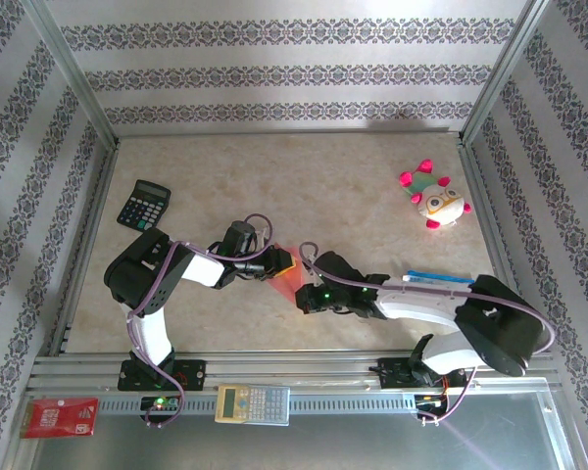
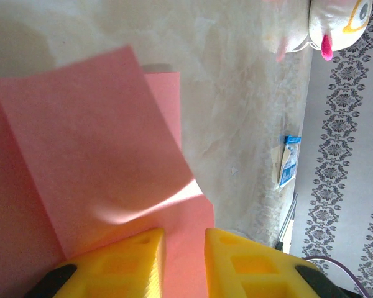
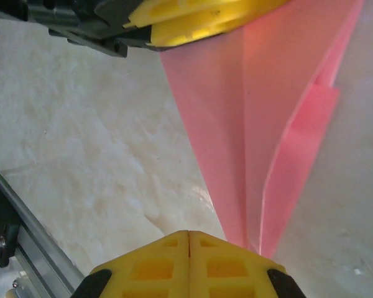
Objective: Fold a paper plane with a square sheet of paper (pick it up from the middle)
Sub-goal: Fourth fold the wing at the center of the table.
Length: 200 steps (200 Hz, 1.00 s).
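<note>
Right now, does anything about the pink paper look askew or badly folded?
Yes. The salmon-pink paper sheet is not lying flat: its folded flap lifts and curls off the layer beneath. In the right wrist view, a small corner juts past the long folded edge, so the folds look uneven.
</note>
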### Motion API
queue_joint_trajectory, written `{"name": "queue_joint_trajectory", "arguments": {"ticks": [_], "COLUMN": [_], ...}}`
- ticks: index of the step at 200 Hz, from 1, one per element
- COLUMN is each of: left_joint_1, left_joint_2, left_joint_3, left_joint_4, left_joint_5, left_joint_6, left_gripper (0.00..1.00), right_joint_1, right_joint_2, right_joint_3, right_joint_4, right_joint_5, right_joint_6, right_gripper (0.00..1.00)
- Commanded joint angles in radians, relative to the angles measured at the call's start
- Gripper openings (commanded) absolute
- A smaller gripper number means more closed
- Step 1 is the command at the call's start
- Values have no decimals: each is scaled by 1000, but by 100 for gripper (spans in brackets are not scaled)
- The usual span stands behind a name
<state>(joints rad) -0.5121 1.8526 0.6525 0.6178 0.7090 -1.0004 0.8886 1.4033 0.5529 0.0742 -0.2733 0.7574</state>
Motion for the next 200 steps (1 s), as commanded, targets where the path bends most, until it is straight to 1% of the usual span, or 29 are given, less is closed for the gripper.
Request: {"name": "queue_joint_trajectory", "arguments": {"ticks": [1, 29, 72, 144, 178, 200], "left_joint_1": [18, 18, 18, 17, 18, 18], "left_joint_2": [80, 75, 69, 62, 10, -64], "left_joint_3": [-28, -28, -24, -14, 21, 51], "left_joint_4": [-183, -184, -192, -204, -252, -312], "left_joint_5": [-111, -108, -105, -100, -100, -106], "left_joint_6": [51, 52, 55, 59, 71, 90], "left_gripper": [25, 25, 25, 25, 26, 29], "right_joint_1": [-27, -53, -78, -89, -88, -87], "right_joint_2": [63, 127, 160, 220, 200, 195], "right_joint_3": [41, 54, 7, -71, -111, -124], "right_joint_4": [28, 46, 84, 154, 152, 155], "right_joint_5": [-32, -48, -59, -61, -51, -49], "right_joint_6": [-34, -49, -46, -31, -20, -19], "right_gripper": [3, 3, 2, 1, 1, 0]}}
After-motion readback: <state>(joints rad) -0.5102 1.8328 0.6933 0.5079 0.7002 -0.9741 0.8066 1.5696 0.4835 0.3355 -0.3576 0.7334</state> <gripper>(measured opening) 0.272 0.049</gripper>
